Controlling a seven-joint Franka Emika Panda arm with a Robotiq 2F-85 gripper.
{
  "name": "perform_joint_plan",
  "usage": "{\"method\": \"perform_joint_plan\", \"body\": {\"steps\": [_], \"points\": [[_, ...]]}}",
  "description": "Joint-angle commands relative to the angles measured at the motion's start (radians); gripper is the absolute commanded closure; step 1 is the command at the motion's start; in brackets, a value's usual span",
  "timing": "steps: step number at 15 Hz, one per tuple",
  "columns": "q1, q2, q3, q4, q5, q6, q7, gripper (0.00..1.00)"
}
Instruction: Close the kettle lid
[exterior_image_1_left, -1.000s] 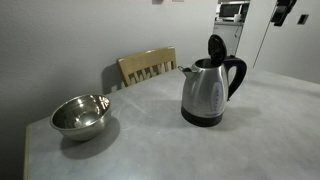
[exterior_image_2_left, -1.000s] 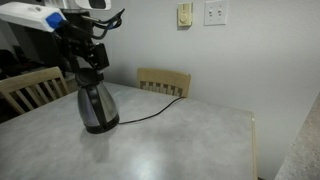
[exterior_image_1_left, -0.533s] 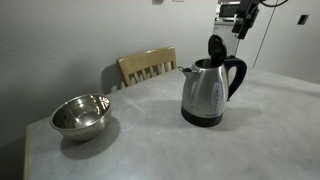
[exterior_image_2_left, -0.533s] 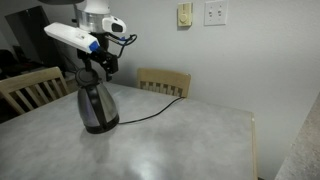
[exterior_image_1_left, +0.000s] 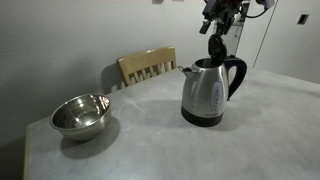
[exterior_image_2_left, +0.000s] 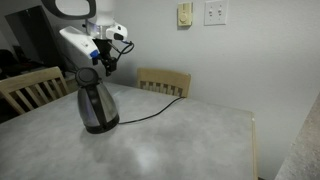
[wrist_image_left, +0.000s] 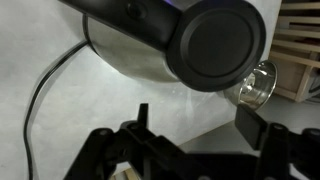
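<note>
The shiny steel kettle (exterior_image_1_left: 206, 92) with black handle and base stands on the grey table; it also shows in the other exterior view (exterior_image_2_left: 95, 103) and in the wrist view (wrist_image_left: 130, 45). Its round black kettle lid (exterior_image_1_left: 216, 46) stands open and upright; it fills the top of the wrist view (wrist_image_left: 220, 40) and shows in an exterior view (exterior_image_2_left: 88, 75). My gripper (exterior_image_1_left: 222, 18) is open and empty, just above and behind the lid, and it shows in an exterior view (exterior_image_2_left: 104, 62) and the wrist view (wrist_image_left: 195, 118).
A round steel bowl (exterior_image_1_left: 80, 114) sits near one table end and shows small in the wrist view (wrist_image_left: 256, 85). Wooden chairs (exterior_image_1_left: 147, 66) (exterior_image_2_left: 163, 81) stand at the table's far side. The kettle's black cord (exterior_image_2_left: 150, 110) trails over the table (exterior_image_2_left: 190, 140).
My arm has swung in toward the kettle and come down, so the gripper now hangs just over the open lid. The kettle, lid and bowl have not moved.
</note>
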Motion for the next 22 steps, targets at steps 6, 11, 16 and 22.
{"method": "perform_joint_plan", "body": {"steps": [6, 11, 16, 22], "points": [[-0.008, -0.092, 0.016, -0.111, 0.031, 0.197, 0.265, 0.76], [-0.002, -0.131, 0.000, -0.181, -0.096, 0.137, 0.600, 1.00], [-0.018, -0.140, 0.011, -0.208, -0.034, 0.064, 0.614, 1.00], [-0.017, -0.134, 0.011, -0.188, 0.053, -0.068, 0.523, 1.00]]}}
